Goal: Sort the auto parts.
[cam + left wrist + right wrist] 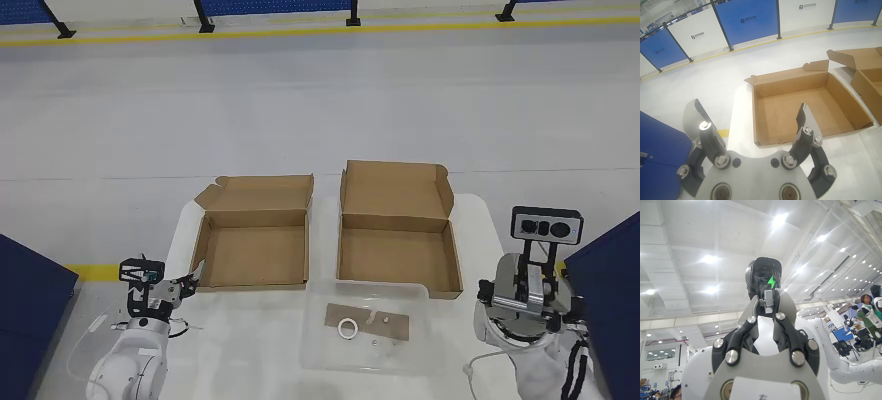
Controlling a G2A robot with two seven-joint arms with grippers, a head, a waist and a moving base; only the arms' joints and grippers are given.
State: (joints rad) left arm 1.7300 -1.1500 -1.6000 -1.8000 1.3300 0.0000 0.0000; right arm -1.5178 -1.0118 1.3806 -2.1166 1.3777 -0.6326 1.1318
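Left claw gapes near left box — right claw grips grey part.

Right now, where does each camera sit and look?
Top view: above the arms, looking down at white table, two open brown cardboard boxes, clear plastic tray; both arms show.
Left wrist view: on left arm, facing the left box past its open left claw.
Right wrist view: on right arm, facing up at ceiling; right claw grips small grey metal part.
Shared: top and left wrist both see the left box.
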